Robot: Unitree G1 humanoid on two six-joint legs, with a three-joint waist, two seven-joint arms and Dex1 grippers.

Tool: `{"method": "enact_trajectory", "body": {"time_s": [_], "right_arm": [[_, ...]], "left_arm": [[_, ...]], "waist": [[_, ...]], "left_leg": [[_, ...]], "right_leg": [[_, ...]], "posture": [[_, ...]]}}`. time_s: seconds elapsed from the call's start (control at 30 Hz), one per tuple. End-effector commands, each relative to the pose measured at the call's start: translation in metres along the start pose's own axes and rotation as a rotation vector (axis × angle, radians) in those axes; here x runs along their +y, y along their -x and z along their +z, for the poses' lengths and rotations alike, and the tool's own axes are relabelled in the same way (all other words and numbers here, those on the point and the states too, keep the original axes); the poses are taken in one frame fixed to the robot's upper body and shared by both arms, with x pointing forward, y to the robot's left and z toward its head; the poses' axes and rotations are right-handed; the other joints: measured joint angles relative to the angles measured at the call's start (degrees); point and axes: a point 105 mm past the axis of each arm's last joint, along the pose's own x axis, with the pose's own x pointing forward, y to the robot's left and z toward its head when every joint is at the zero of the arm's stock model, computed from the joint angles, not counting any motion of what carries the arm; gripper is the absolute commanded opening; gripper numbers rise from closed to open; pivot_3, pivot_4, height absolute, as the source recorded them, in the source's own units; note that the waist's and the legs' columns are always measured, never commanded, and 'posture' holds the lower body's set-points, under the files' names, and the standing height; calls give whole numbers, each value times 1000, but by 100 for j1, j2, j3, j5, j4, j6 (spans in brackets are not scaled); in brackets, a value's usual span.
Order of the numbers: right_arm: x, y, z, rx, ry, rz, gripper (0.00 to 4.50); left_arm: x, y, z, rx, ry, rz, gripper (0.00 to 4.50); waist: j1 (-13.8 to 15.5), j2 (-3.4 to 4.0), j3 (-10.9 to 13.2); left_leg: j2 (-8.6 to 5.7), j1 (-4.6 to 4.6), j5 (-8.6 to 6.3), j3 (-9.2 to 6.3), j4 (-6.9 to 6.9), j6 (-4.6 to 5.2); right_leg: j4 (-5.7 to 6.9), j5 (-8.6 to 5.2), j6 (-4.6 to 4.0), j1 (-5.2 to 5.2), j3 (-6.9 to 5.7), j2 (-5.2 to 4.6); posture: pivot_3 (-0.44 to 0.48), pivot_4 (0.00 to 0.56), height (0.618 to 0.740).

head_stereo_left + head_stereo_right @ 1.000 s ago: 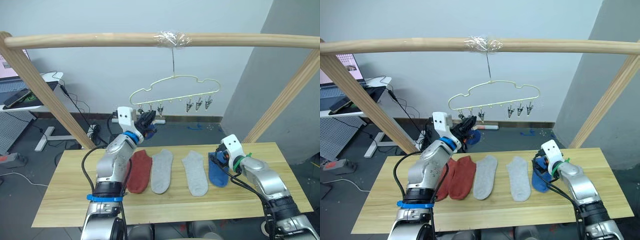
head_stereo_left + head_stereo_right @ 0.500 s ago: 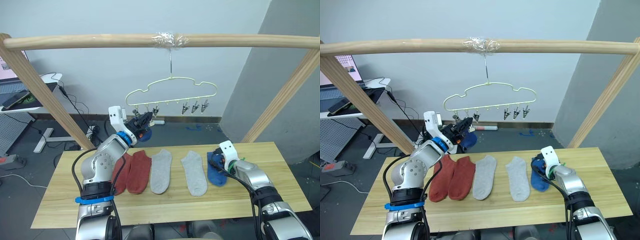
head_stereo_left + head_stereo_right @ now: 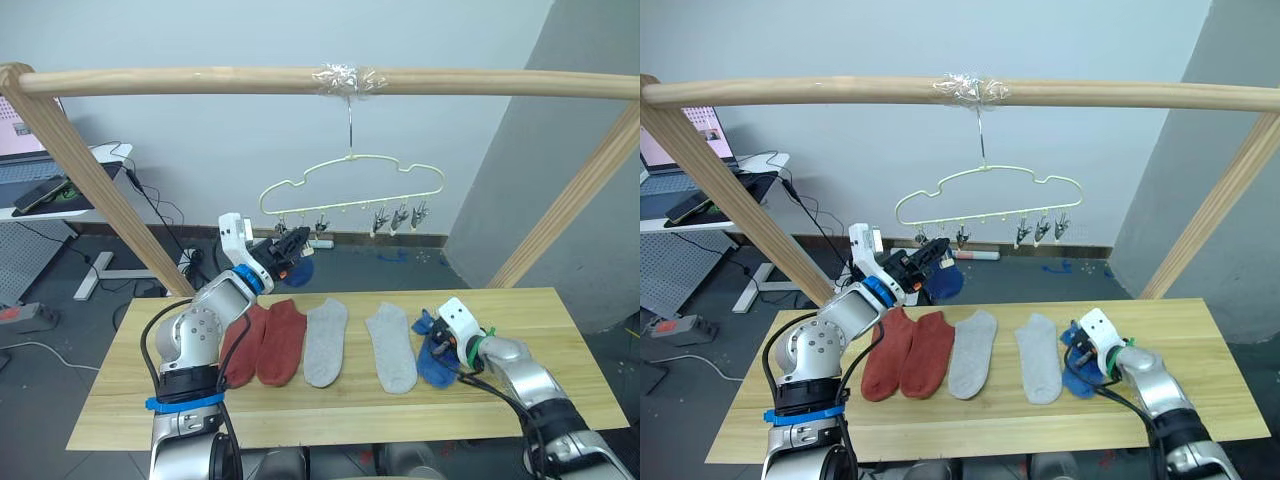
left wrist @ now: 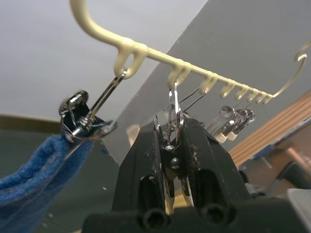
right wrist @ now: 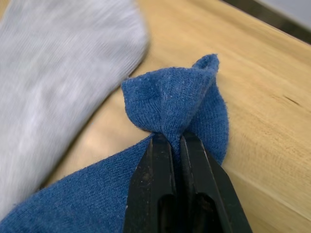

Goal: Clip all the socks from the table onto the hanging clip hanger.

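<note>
Right wrist view: my right claw [image 5: 175, 138] pinches a blue sock [image 5: 180, 104] on the counter [image 5: 272, 121].
My left claw [image 4: 170, 141] squeezes a clip [image 4: 172, 114] of the clip hanger [image 3: 350, 185].

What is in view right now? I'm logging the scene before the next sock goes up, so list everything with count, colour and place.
Rust-red socks: two, side by side at the left of the row on the table.
Light grey socks: two, mid-table.
Blue sock on table: one, right of the grey pair, pinched up.
Hung blue sock: one, on the hanger's leftmost clip.
Clip hanger: one, pale yellow-green, hooked on the pole.
Clips: six, grey metal, along the hanger.
Table: one, light wood.
Pole frame: one, pale wood, over the table.
Left pincer: black, shut on the second clip.
Right pincer: black, shut on the blue sock.
</note>
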Motion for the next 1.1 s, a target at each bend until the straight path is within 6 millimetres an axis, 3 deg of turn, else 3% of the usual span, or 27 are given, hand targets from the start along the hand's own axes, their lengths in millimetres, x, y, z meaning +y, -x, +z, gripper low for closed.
{"method": "enact_trajectory", "body": {"time_s": [0.03,0.2,0.4,0.53,0.7,1.1], "right_arm": [[2,23,51,-175,359,28,35],[25,42,102,-354,699,32,35],[54,39,164,-555,802,11,35],[67,36,193,-633,843,3,35],[75,34,212,-682,926,-13,35],[84,30,229,-726,981,-7,35]], "left_arm": [[-9,0,15,-26,125,-52,280],[-11,1,17,-21,254,-79,280],[-13,2,21,-50,347,-86,280],[-14,2,19,-43,389,-92,280],[-14,3,14,-19,394,-82,280],[-15,2,14,-27,403,-82,280]], "waist": [[-12,-3,7],[-24,-17,14],[4,-33,24],[26,-34,24],[38,-34,24],[33,-35,24]], "left_leg": [[0,0,0,1,0,0],[6,2,0,-2,0,-2],[4,-1,7,-2,0,-17],[2,-2,10,-6,0,-22],[0,-3,10,-6,-1,-24],[0,-3,11,-4,-2,-26]], "right_leg": [[0,0,1,-1,0,0],[3,0,2,-2,-2,5],[0,1,1,-4,0,2],[0,1,0,-3,-2,-1],[-2,3,-3,-5,-3,-5],[-1,16,-26,-7,-4,-5]], "posture": [[-81,115,740],[-89,114,740],[-86,109,740],[-84,106,740],[-83,104,740],[-79,99,740]]}}
